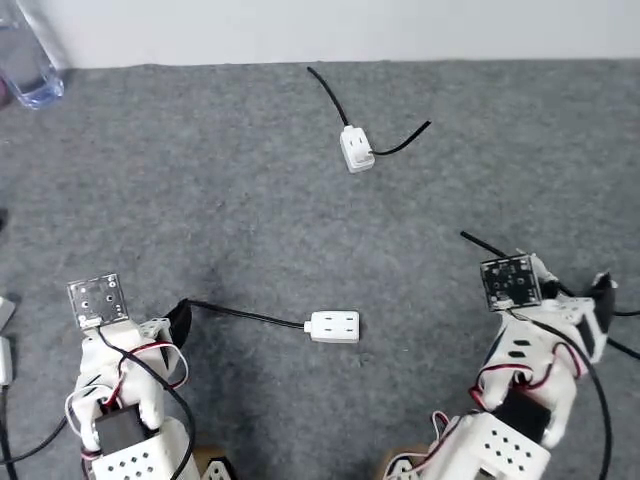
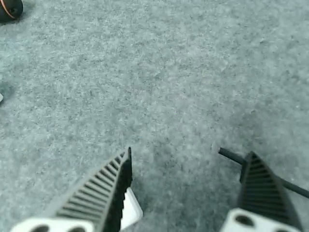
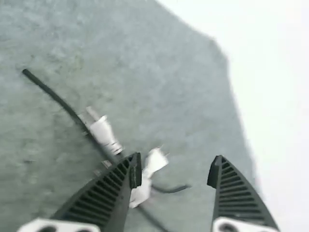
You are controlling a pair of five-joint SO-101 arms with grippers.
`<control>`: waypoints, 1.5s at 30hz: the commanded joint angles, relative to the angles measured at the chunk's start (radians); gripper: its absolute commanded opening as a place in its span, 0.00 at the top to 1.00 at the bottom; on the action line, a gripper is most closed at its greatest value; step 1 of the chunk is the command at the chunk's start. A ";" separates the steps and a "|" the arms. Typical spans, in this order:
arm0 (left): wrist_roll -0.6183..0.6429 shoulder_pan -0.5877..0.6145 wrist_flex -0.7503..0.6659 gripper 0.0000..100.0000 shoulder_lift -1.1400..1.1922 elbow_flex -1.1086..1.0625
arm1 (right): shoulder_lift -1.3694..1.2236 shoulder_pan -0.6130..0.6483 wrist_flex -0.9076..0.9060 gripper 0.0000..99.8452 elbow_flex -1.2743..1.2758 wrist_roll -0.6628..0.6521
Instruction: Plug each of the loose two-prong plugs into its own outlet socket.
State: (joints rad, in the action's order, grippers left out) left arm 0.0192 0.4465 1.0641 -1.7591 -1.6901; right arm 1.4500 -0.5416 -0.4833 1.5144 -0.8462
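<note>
Since the plugs (image 3: 102, 129) lying at the near right by the right gripper (image 3: 175, 169) look light, hard and cord-tethered, grip their bodies crosswise; its jaws and the left gripper's (image 2: 186, 164) are spread apart.

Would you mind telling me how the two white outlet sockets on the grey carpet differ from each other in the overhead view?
The far white outlet socket lies near the back wall, its long side running roughly front to back; the near white outlet socket lies mid-carpet, turned crosswise. Two black cord stretches meet the far one; a single cord leaves the near one. Both are white blocks on black cords.
</note>
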 commanded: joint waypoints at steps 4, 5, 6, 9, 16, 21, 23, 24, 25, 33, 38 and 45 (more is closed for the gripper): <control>0.002 -0.003 -0.021 0.66 0.000 0.004 | -0.008 -0.027 0.019 0.78 -0.160 -0.216; 0.002 -0.003 -0.021 0.66 0.000 0.004 | -0.018 -0.028 0.018 0.78 -0.173 -0.242; 0.002 -0.003 -0.021 0.66 0.000 0.004 | -0.035 -0.036 0.007 0.78 -0.195 -0.264; 0.002 -0.003 -0.021 0.66 0.000 0.004 | -0.128 -0.050 -0.065 0.78 -0.313 -0.285; 0.002 -0.003 -0.021 0.66 0.000 0.004 | -0.456 -0.056 -0.331 0.78 -0.698 -0.282; 0.002 -0.003 -0.021 0.66 0.000 0.004 | -0.697 -0.036 -0.499 0.78 -0.895 -0.308; 0.002 -0.003 -0.021 0.66 0.000 0.004 | -0.802 -0.031 -0.565 0.78 -0.951 -0.362; 0.002 -0.003 -0.021 0.66 0.000 0.004 | -0.851 -0.030 -0.585 0.78 -0.974 -0.382; 0.002 -0.003 -0.021 0.66 0.000 0.004 | -0.897 -0.030 -0.598 0.78 -0.994 -0.391; 0.002 -0.003 -0.021 0.66 0.000 0.004 | -1.181 -0.030 -0.604 0.78 -1.066 -0.474; 0.002 -0.003 -0.023 0.66 0.000 0.004 | -1.305 -0.033 -0.596 0.78 -1.069 -0.577; 0.002 -0.003 -0.025 0.66 0.000 0.004 | -1.484 -0.058 -0.595 0.78 -1.169 -0.618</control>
State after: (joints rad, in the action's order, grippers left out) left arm 0.0192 0.4465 1.0641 -1.7591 -1.6901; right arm 0.0031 -0.5815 -1.0740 0.4373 -1.4492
